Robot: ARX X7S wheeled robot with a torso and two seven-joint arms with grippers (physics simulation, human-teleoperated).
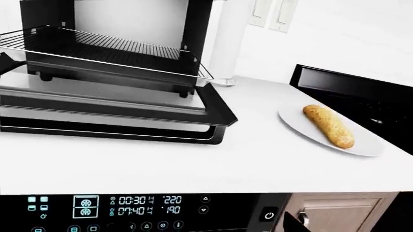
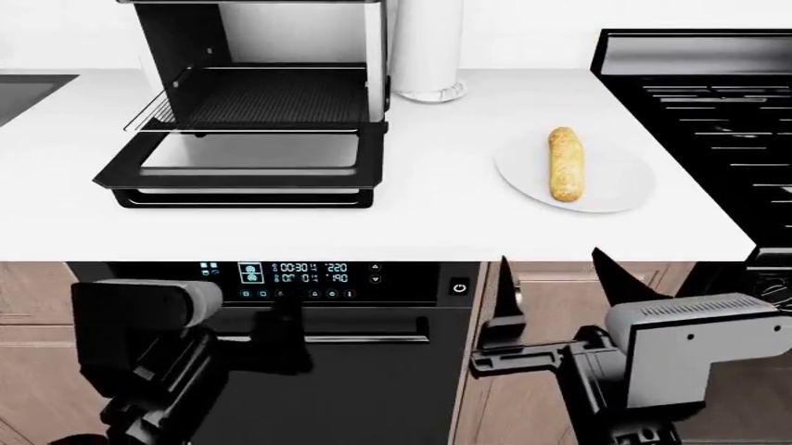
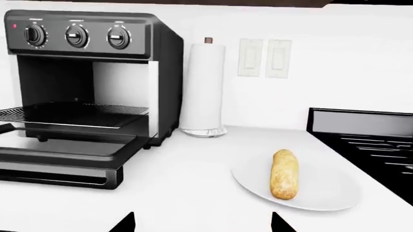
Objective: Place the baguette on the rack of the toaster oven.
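The baguette (image 2: 565, 163) lies on a white plate (image 2: 619, 181) on the counter, right of the toaster oven (image 2: 260, 28). It also shows in the left wrist view (image 1: 329, 125) and the right wrist view (image 3: 285, 174). The toaster oven's door (image 2: 248, 162) is dropped open and the rack (image 2: 266, 97) sticks partly out of the cavity, empty. My right gripper (image 2: 557, 278) is open and empty, below the counter's front edge, in line with the plate. My left gripper (image 2: 282, 320) is low in front of the built-in oven, open and empty.
A paper towel roll (image 2: 427, 46) stands just right of the toaster oven. A black stove (image 2: 706, 102) lies right of the plate. The built-in oven's lit panel (image 2: 297, 273) sits under the counter edge. A sink (image 2: 25, 93) is at far left.
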